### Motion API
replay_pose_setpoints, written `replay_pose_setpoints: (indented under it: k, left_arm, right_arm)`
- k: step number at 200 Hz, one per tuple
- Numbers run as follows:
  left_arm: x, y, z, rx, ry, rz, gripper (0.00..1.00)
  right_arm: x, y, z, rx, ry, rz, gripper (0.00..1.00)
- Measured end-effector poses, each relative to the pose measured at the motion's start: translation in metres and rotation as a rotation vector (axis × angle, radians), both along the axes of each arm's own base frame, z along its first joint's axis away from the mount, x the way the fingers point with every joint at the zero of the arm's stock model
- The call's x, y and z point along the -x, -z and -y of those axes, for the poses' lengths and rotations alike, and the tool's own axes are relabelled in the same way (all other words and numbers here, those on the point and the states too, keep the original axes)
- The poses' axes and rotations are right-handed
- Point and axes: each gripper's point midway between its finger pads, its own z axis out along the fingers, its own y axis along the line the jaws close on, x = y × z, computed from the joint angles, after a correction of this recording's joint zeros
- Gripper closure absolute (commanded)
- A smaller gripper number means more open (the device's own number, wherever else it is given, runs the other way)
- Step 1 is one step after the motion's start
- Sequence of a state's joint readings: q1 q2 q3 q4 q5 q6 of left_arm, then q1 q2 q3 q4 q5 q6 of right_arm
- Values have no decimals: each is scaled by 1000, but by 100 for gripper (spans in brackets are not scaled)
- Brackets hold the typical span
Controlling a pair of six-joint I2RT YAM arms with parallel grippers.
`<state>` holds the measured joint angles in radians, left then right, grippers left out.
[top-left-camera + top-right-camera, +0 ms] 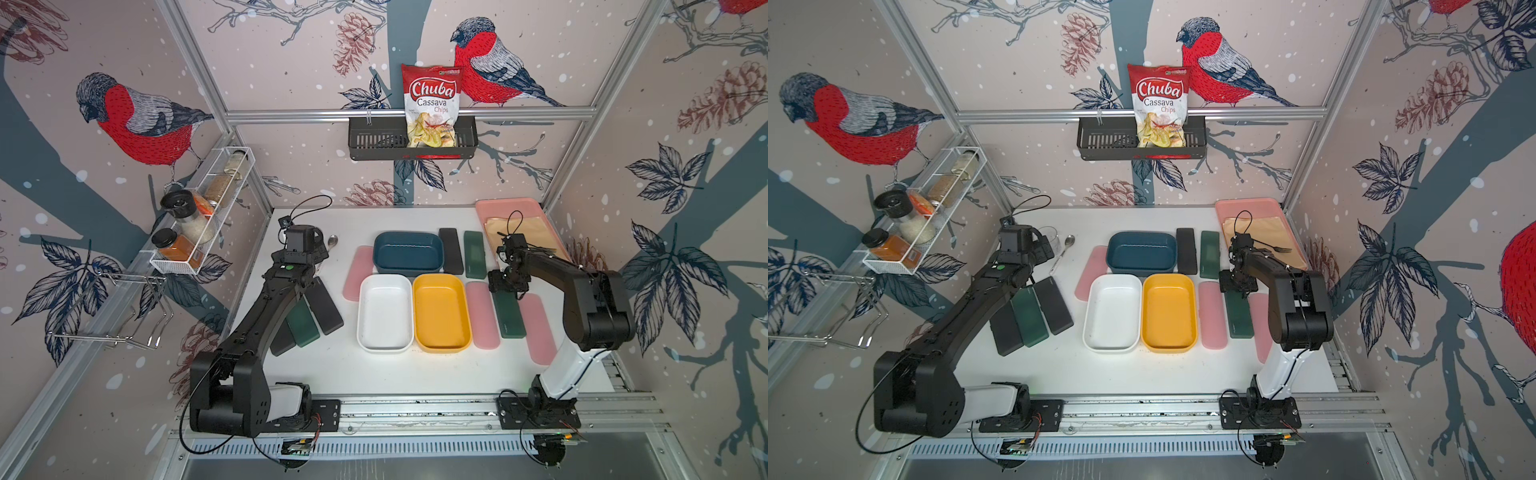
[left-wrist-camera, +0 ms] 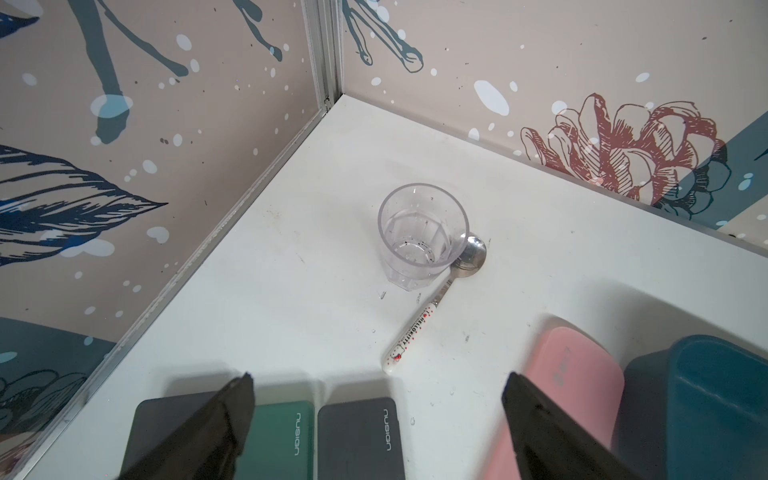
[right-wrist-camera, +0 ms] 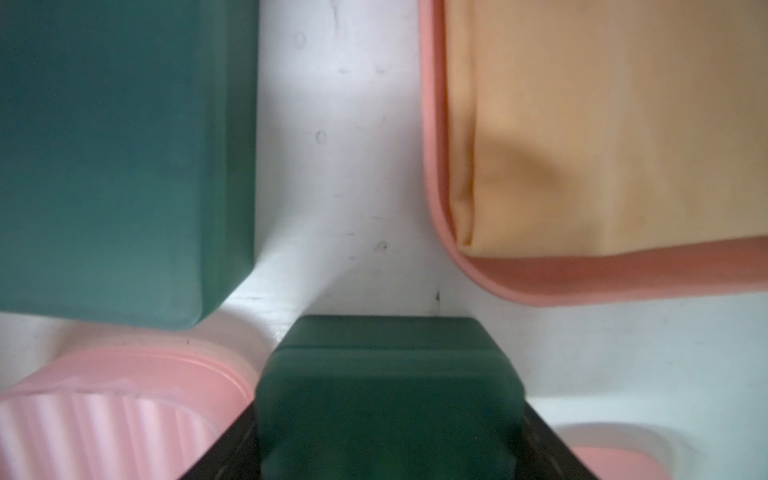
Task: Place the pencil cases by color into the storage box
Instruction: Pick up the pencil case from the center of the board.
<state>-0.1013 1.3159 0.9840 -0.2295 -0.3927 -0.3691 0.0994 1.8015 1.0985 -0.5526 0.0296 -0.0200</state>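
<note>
1. Our right gripper is clamped on the far end of a green case, which lies on the desk between pink cases, right of the yellow tub.
2. Our left gripper hangs with jaws apart above a black case, near the glass.

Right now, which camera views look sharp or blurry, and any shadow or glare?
Right wrist view: soft, the nearest dark green matte pencil case blurred, a dim shadow on the tan sheet in the pink tray. Left wrist view: crisp, lettering on the white-handled metal spoon readable, no strong glare on the clear plastic cup. Both top views: evenly lit, print on the red chips bag legible.
</note>
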Motion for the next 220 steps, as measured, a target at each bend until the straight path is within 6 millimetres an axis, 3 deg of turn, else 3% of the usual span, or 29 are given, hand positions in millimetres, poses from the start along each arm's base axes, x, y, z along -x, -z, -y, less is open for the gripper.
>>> replay_pose_setpoints:
  k: [33, 82, 124, 166, 220]
  left_arm:
    - [3, 0, 0, -1, 0, -6, 3]
    - [5, -20, 0, 3, 0, 27, 3]
    - [13, -26, 0, 7, 6, 16, 3]
    - [24, -31, 1, 13, 14, 9, 3]
    - [36, -24, 3, 19, 31, -54, 3]
  right_arm:
    - [0, -8, 6, 36, 8, -15, 49]
    - [-7, -37, 11, 61, 35, 15, 49]
    - [-3, -57, 9, 48, 59, 39, 49]
    - [-2, -82, -18, 15, 47, 74, 49]
    - [4, -101, -68, -19, 33, 94, 49]
